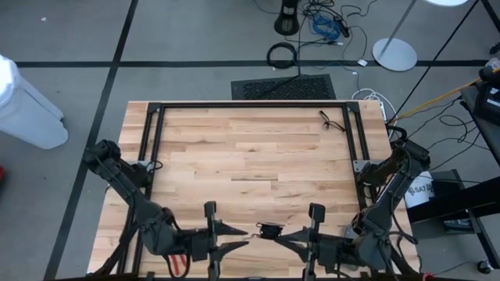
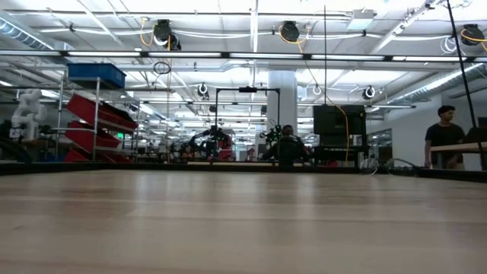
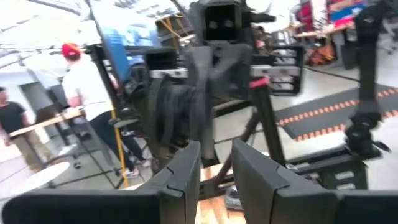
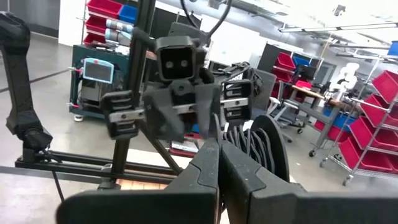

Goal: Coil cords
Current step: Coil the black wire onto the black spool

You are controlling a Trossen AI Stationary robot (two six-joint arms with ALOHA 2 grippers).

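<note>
A small coil of thin black cord (image 1: 269,230) hangs above the table's near edge, between my two grippers, which point level at each other. My right gripper (image 1: 280,236) comes from the right and is shut on it. In the right wrist view the loops (image 4: 252,146) stand just past the shut fingers (image 4: 219,155), with a round dark disc (image 4: 275,146) beside them. My left gripper (image 1: 248,237) stands open just left of the coil; a gap (image 3: 216,168) shows between its fingers, and the loops (image 3: 174,118) hang beyond. A second thin black cord (image 1: 332,121) lies loose on the table at the far right. My right gripper holds the coiled cord at its fingertips (image 4: 211,163), level, coming from the table's right. The fingers hide the exact place of contact. The loops (image 4: 247,144) hang upright, lifted clear of the table. My left gripper: a thin strand (image 1: 258,232) runs toward its fingertips, but I cannot tell whether it touches.
A black metal frame (image 1: 250,104) runs along the table's far edge and down both sides (image 1: 148,156). A dark mat (image 1: 283,87) and cables lie on the floor beyond. The low view shows bare wood (image 2: 243,221) and, far off, the lab with people in it.
</note>
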